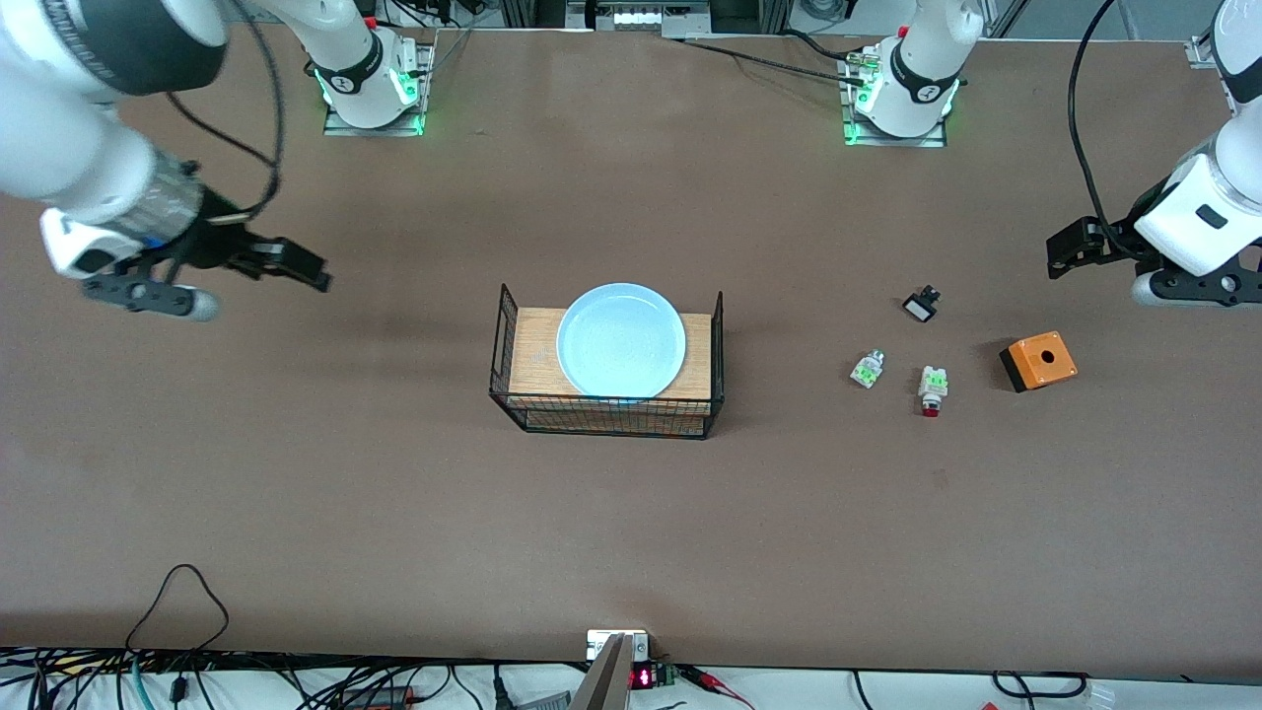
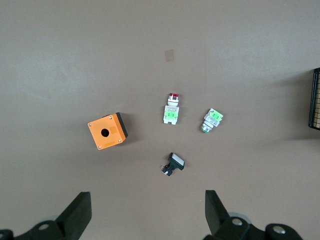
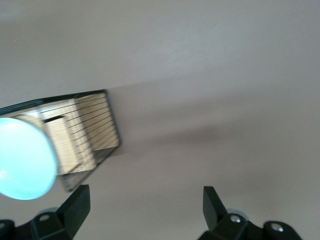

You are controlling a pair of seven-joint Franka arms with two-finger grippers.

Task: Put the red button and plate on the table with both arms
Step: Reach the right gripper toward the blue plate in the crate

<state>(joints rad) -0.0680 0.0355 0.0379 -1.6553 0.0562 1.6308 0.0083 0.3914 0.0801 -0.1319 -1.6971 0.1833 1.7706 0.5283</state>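
Both black two-finger grippers, left (image 2: 145, 217) and right (image 3: 145, 212), hang wide open, holding nothing, over the matte brown table (image 1: 394, 493). The right wrist view shows the round pale-blue plate (image 3: 22, 157) on the black wire rack (image 3: 95, 132). Of the wrist views, only the left one shows the tiny red-capped push-button (image 2: 171, 110), at three o'clock from the orange box (image 2: 107, 131).

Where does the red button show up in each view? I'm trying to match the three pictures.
Front view: the red button lies on the table toward the left arm's end, between the white-green part and the orange box.
Left wrist view: red button mid-frame, between the same two, orange box and white-green part.
Right wrist view: not in it.
Shared landmark: the black wire rack.
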